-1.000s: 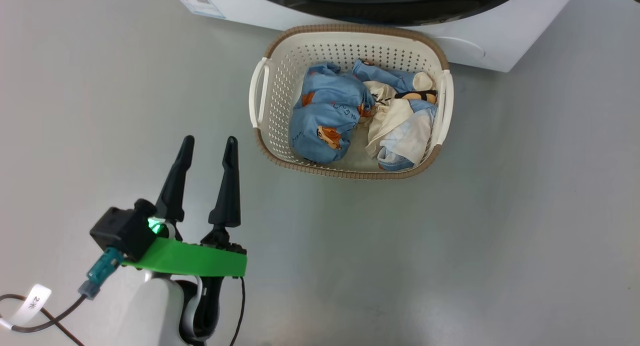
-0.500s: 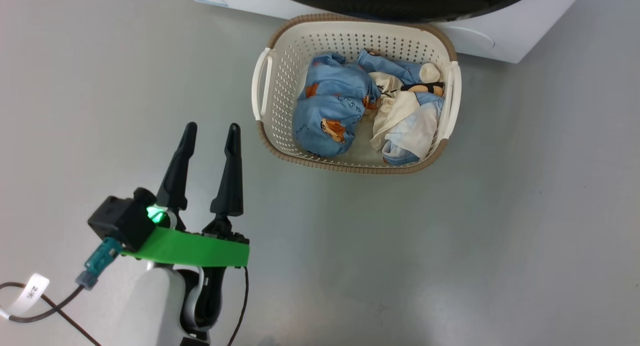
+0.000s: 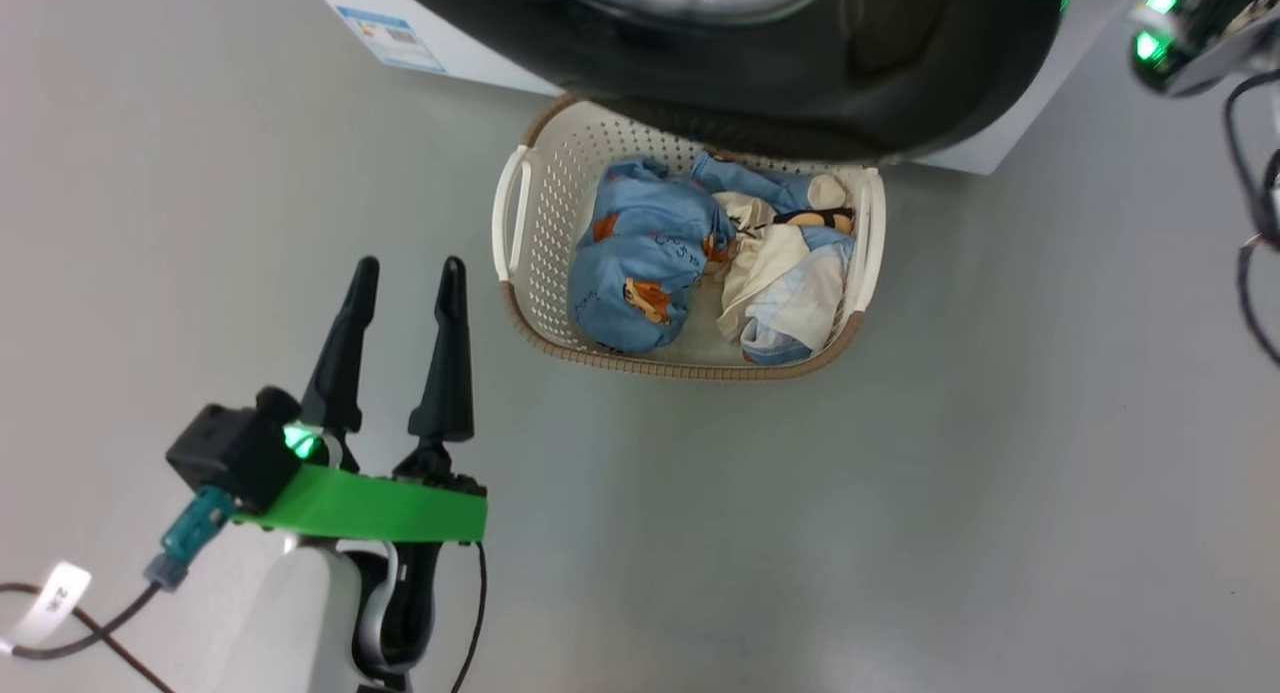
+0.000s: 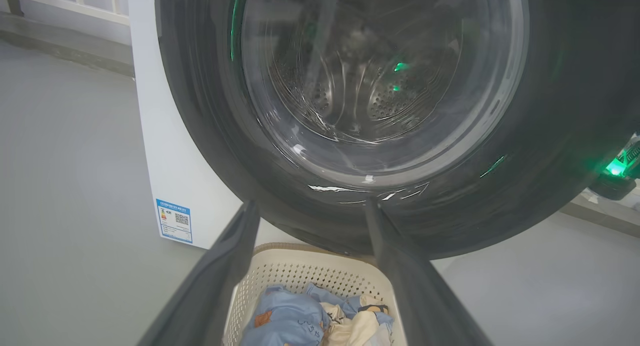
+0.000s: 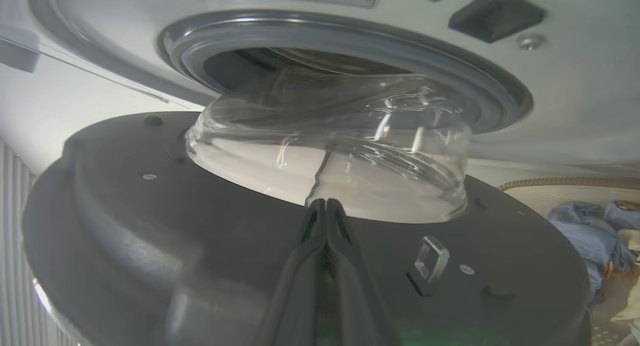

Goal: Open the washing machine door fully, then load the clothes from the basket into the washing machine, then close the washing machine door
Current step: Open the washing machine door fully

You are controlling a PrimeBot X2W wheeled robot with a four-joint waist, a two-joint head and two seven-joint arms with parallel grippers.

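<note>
The washing machine door (image 3: 760, 63) stands partly open, and its black rim hangs over the far end of the basket (image 3: 520, 273), hiding the far rim from the head view. The basket sits on the grey floor (image 3: 1000, 473) right in front of the washing machine (image 3: 440, 33), directly under the door. The clothes (image 3: 640, 263) lie heaped inside it, with a light blue bundle with orange prints on the left and cream and pale pieces on the right. A small blue label (image 3: 390, 38) is stuck low on the machine's white front, left of the door. The left hand (image 3: 408, 265) hovers over bare floor beside the basket's left handle, apart from it, with its two dark fingers spread and nothing between them. A green bracket (image 3: 370, 508) sits on its wrist, and a dark cable (image 3: 50, 623) with a white tag trails off behind. In the right wrist view, the right hand (image 5: 326, 202) has its fingers pressed together and holds nothing. It lies close along the door's dark inner face, with its tips at the edge of the clear glass bowl (image 5: 330, 151). Whether it touches the door cannot be told. The bowl still reaches toward the grey gasket (image 5: 495, 86), and a clear latch (image 5: 430, 256) stands just right of the fingers.
</note>
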